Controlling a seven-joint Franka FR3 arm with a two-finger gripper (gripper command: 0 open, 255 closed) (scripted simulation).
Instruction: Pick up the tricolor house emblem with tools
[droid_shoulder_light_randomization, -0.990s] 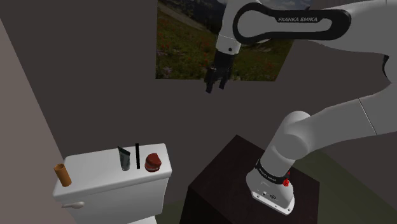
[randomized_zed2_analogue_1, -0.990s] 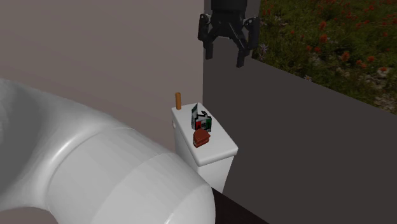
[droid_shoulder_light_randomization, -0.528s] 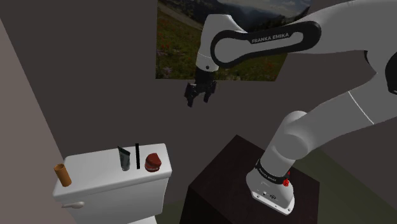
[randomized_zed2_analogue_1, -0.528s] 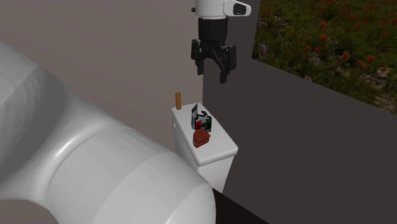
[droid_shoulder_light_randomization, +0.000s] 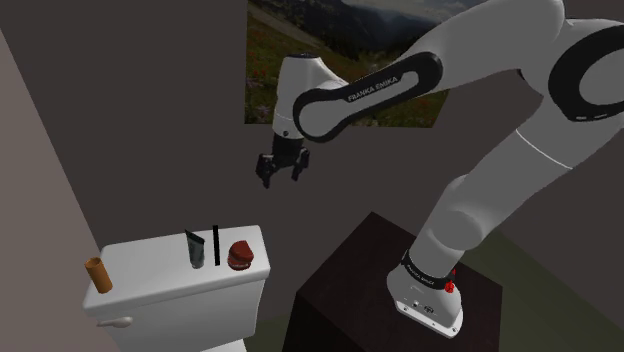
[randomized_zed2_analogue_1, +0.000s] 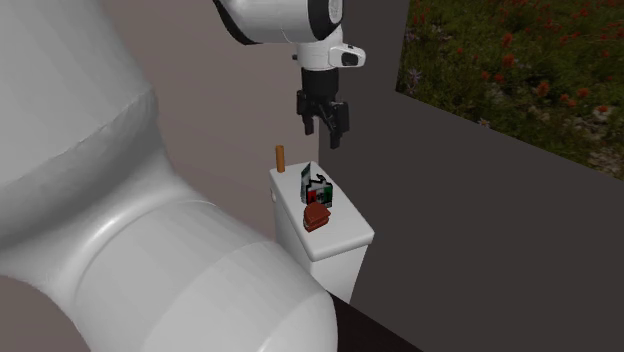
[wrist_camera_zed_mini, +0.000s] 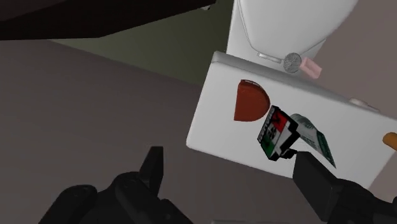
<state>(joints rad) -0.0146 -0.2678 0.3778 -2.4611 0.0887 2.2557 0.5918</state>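
The tricolor emblem (wrist_camera_zed_mini: 277, 133) is a small flat panel in green, white and red with a black edge. It stands upright on the white toilet tank lid (wrist_camera_zed_mini: 216, 127). In the shoulder view the emblem (droid_shoulder_light_randomization: 215, 245) is edge-on, a thin black bar. The second exterior view has the emblem (randomized_zed2_analogue_1: 320, 190) mid-lid. My black gripper (droid_shoulder_light_randomization: 277, 178) hangs open in the air, well above the lid and off toward the stand's side. Nothing is between the fingers (wrist_camera_zed_mini: 153, 167). The same gripper (randomized_zed2_analogue_1: 328, 135) points down.
On the lid a red half-round object (droid_shoulder_light_randomization: 239, 255) lies beside the emblem, a grey-green tube (droid_shoulder_light_randomization: 195, 249) leans on its other side, and an orange cylinder (droid_shoulder_light_randomization: 96, 273) stands at the far end. The dark stand (droid_shoulder_light_randomization: 370, 280) sits close by. A landscape picture (droid_shoulder_light_randomization: 330, 60) hangs on the wall.
The gripper has come down and moved toward the shoulder view's left, closer to the toilet tank. Its fingers stay apart. The things on the lid have not moved.
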